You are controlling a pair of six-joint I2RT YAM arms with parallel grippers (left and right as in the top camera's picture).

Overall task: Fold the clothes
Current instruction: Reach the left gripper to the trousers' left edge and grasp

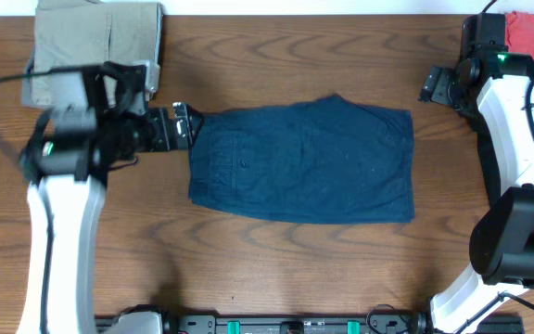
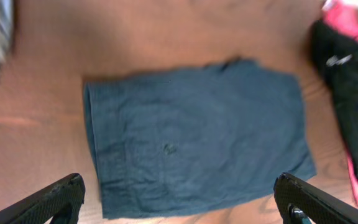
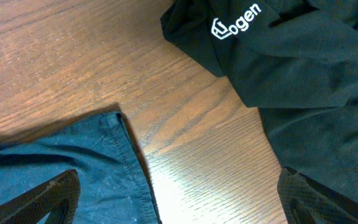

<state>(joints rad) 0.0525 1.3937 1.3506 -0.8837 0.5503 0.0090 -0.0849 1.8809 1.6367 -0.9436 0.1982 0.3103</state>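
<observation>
Navy shorts (image 1: 304,162) lie flat, desk (image 1: 276,269) ctr. L fingers (image 2: 55,200) wide open, empty, by shorts' end twd desk's left edge. R fingers (image 3: 48,199) open, empty, nr far-right corner by black tee (image 3: 303,74).

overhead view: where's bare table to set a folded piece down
Bare table runs along the near edge below the navy shorts, and behind them between the khaki shorts and right arm. Crowded: left hand at their left end.
</observation>
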